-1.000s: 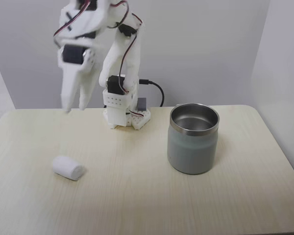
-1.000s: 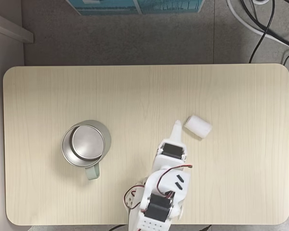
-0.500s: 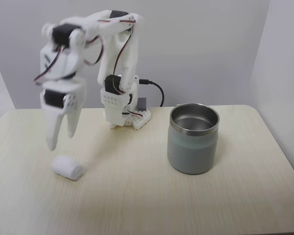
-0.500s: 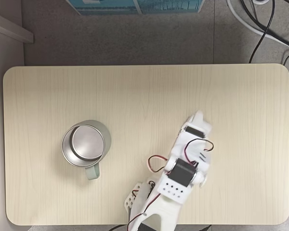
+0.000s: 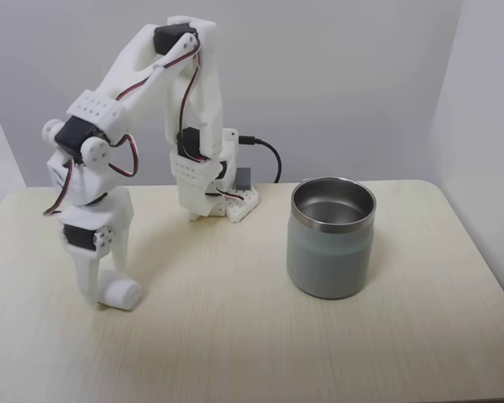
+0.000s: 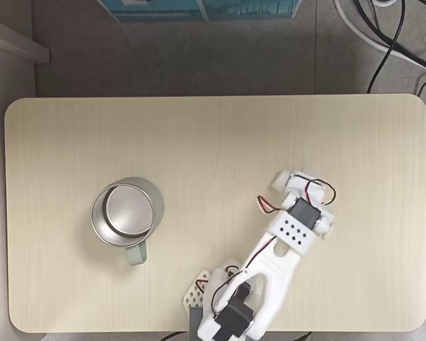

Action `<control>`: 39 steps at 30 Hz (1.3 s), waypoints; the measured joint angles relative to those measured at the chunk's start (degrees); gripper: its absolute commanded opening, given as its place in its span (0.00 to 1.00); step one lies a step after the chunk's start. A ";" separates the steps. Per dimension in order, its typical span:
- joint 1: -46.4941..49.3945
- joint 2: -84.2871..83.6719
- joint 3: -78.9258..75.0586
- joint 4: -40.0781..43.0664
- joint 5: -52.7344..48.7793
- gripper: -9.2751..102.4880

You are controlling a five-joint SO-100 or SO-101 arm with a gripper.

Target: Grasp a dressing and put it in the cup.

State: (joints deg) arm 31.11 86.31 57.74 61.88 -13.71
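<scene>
Gripper [image 5: 103, 295] fingers point straight down at the table's left side in the front fixed view, spread apart so the gauze roll [image 5: 123, 293] sits between them, ready for a squeeze. Nothing is clamped yet. From above, the wrist hides most of the roll. Well apart stands the steel tumbler [image 5: 332, 238], mouth up to receive it.

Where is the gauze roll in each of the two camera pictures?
A fixed view, from the front: the dressing lies at lower left on the table, between the gripper fingers.
A fixed view, from above: only its end shows, right of centre, under the arm.
Shared landmark: the cup.
</scene>
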 measured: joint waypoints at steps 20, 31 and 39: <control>-2.99 6.94 5.19 3.87 0.44 0.08; -4.66 -15.03 18.19 24.87 5.63 0.08; -8.17 -22.50 36.21 39.46 9.05 0.08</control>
State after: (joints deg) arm 22.94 63.81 93.96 101.34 -4.66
